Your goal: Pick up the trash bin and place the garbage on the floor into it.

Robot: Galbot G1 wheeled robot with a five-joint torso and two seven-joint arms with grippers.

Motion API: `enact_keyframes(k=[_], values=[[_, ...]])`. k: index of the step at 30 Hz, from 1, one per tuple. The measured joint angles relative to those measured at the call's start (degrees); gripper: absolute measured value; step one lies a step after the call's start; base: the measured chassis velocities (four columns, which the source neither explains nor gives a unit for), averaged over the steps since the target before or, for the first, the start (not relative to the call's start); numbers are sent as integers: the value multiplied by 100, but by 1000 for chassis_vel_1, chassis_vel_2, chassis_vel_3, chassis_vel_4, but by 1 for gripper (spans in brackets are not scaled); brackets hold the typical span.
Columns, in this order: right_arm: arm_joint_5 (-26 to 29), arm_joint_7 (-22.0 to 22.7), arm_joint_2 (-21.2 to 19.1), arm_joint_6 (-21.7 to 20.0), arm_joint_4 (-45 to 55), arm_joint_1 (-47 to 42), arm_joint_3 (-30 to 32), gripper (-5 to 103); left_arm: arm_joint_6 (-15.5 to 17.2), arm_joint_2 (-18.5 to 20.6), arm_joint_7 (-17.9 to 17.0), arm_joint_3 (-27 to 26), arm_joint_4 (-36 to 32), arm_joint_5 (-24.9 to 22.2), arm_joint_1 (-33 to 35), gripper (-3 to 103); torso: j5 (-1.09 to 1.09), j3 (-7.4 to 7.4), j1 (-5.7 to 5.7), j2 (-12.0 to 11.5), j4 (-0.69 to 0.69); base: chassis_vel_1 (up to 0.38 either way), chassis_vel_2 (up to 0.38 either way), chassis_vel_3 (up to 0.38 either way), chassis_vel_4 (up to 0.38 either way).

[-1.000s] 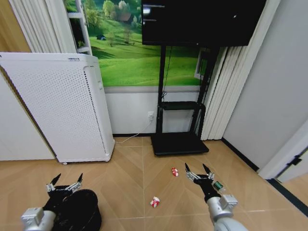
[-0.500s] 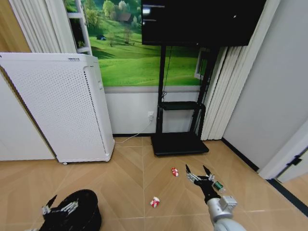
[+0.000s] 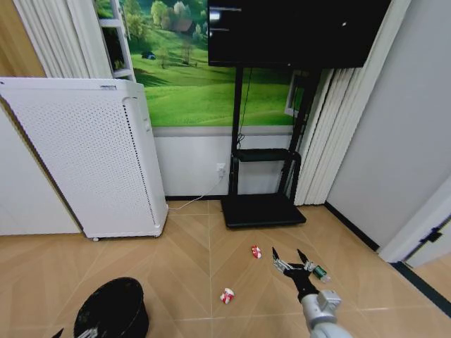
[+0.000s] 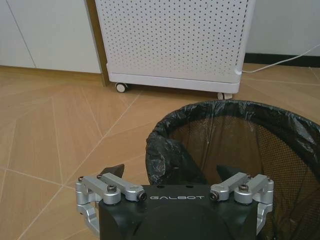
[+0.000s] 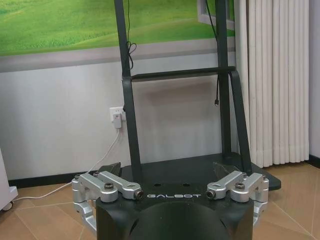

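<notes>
The trash bin stands upright on the wood floor, a round black mesh basket lined with a black bag, its mouth open. Well apart from it lie 3 scraps: a red-and-white piece mid-floor, another nearer the wall, and a green bottle-like piece beside them.

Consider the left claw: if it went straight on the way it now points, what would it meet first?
Most likely the trash bin: the open left claw faces its near rim, where the black liner bulges. How close it is stays unclear.
</notes>
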Motion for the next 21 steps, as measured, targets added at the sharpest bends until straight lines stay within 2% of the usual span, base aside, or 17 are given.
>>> enact_keyframes(k=[10,18,20,21], values=[[2,75,9,35,-37,44,-20,100,13,18,-25,58,149,108,-163,100,0,5,1,7,1,0,0,0,0],[20,97,1,-15,-87,108,-52,100,157,13,-107,60,150,97,-154,102,0,8,2,10,1,0,0,0,0],[29,100,-1,-21,-100,121,-51,100,168,13,-122,60,151,89,-149,100,0,9,2,10,1,0,0,0,0],[47,105,-4,-29,-119,138,-45,100,169,14,-135,60,165,84,-145,94,1,9,2,11,1,0,0,0,0]])
